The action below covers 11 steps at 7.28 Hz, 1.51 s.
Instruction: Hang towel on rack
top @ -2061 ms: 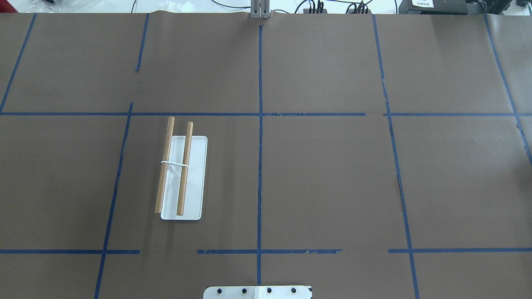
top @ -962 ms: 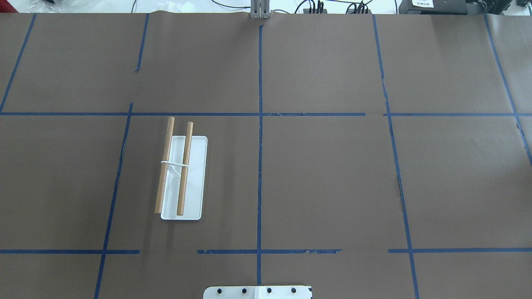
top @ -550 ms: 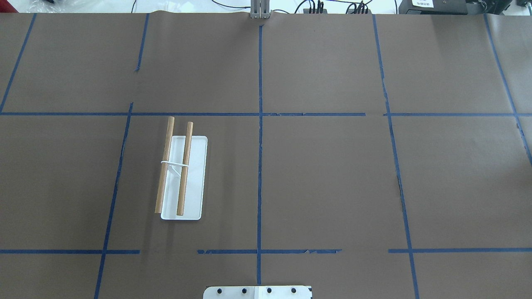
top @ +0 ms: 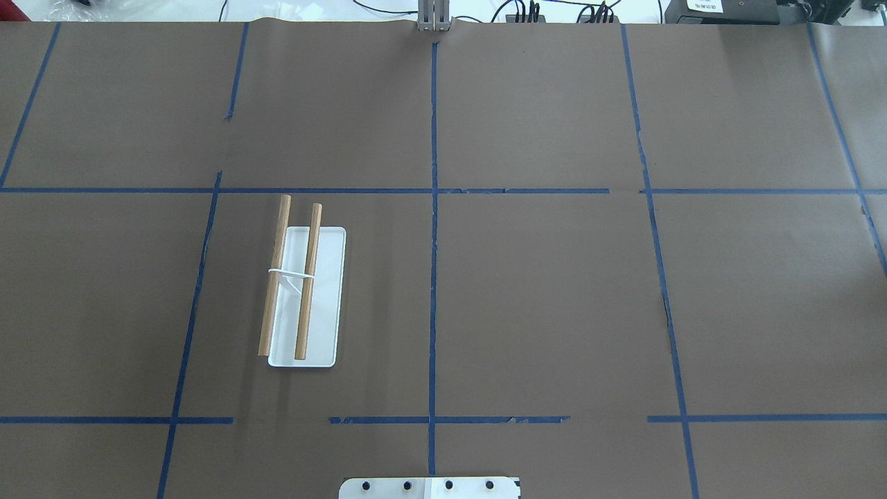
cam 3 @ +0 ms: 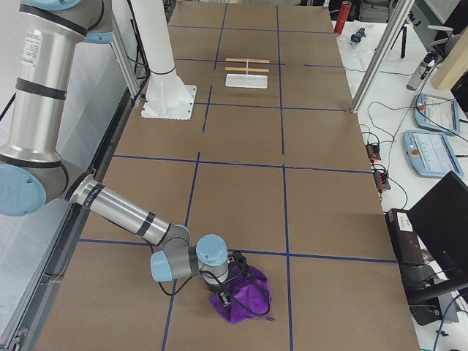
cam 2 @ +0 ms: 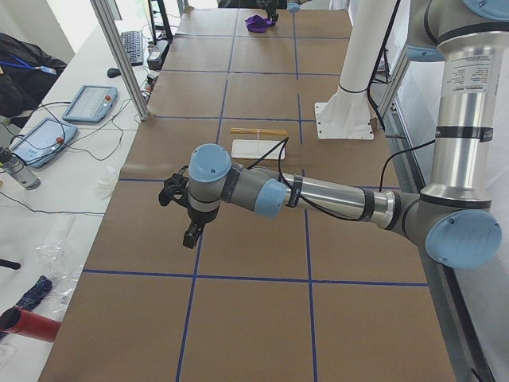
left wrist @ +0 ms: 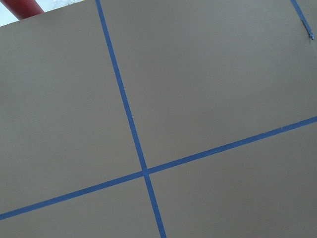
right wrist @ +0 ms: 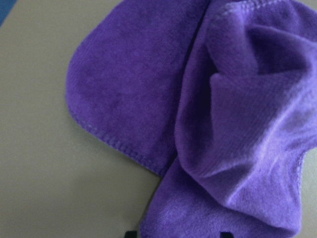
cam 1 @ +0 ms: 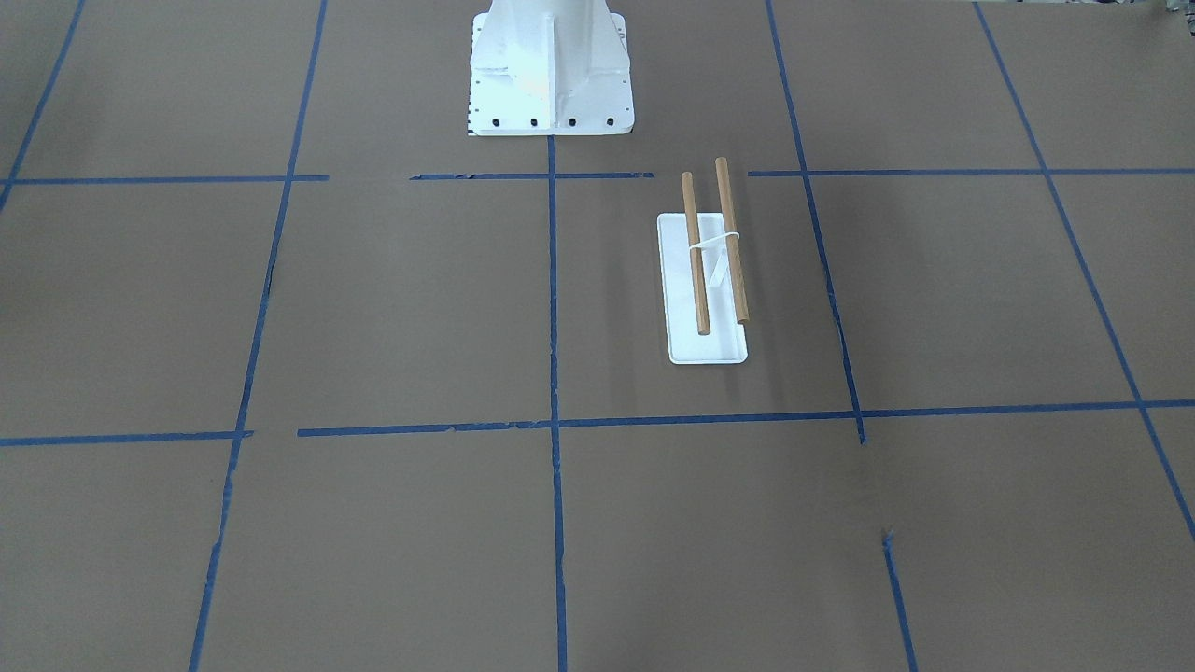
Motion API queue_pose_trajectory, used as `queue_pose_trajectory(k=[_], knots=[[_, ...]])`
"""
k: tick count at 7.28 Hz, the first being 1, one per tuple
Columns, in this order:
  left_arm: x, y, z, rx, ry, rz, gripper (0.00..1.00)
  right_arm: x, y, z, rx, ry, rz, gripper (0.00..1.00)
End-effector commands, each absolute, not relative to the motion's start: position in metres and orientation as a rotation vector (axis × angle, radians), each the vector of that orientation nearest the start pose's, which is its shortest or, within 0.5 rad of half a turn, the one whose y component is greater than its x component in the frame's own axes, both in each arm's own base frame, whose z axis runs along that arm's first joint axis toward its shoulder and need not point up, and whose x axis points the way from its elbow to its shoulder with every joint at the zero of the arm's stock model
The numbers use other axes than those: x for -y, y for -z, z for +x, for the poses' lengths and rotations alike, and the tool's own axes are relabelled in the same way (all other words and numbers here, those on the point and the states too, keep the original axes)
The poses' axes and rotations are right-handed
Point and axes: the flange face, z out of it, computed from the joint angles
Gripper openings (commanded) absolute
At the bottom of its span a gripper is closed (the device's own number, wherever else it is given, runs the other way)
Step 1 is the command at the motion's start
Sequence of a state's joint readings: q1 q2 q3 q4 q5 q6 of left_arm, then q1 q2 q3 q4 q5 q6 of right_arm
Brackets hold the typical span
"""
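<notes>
The rack (top: 324,298) stands on the table's left half, two wooden dowels over a white base; it also shows in the front view (cam 1: 677,280) and both side views (cam 2: 258,145) (cam 3: 247,79). The purple towel (cam 3: 248,300) lies crumpled at the table's far right end, small in the left side view (cam 2: 256,22). My right gripper (cam 3: 231,284) is down at the towel; in its wrist view its two dark tips stand apart at the bottom edge (right wrist: 176,233) with towel (right wrist: 237,124) between them. My left gripper (cam 2: 191,232) hangs over bare table at the left end; I cannot tell its state.
The white robot pedestal (cam 1: 551,75) stands at the table's near edge by the rack. A red cylinder (cam 2: 28,325) lies off the left end. Metal frame posts (cam 3: 380,51) and control tablets (cam 3: 439,150) line the far side. Blue tape lines grid the brown tabletop (top: 554,298).
</notes>
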State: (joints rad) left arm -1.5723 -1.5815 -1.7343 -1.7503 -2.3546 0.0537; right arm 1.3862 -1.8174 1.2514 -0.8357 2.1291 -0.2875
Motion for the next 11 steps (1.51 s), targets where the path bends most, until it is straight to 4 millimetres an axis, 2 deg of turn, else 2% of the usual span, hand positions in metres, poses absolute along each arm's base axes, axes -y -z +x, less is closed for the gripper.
queue_pose_trajectory(k=[1,3,4,7,8,9,10,11], knots=[[0.509,-0.551,-0.064,-0.765,-0.188,0.357,1.00,0.350,-0.852,0.015,0.537,0.543,0.201,0.00],[0.509,-0.551,-0.064,-0.765,-0.188,0.358,1.00,0.357,-0.844,0.013,0.548,0.556,0.223,0.00],[0.509,-0.551,-0.064,-0.766,-0.188,0.357,1.00,0.367,-0.834,0.011,0.549,0.564,0.248,0.00],[0.513,-0.536,-0.064,-0.760,-0.220,0.438,1.00,0.391,-0.765,0.018,0.625,0.535,0.312,0.00],[0.516,-0.541,-0.064,-0.759,-0.227,0.458,1.00,0.404,-0.715,0.018,0.659,0.523,0.296,0.00],[0.515,-0.535,-0.064,-0.760,-0.229,0.472,1.00,0.417,-0.653,0.019,0.659,0.510,0.278,0.00],[0.515,-0.516,-0.063,-0.772,-0.204,0.497,1.00,0.434,-0.584,0.020,0.661,0.506,0.267,0.00],[0.513,-0.502,-0.062,-0.780,-0.194,0.532,1.00,0.458,-0.526,0.029,0.653,0.494,0.294,0.00]])
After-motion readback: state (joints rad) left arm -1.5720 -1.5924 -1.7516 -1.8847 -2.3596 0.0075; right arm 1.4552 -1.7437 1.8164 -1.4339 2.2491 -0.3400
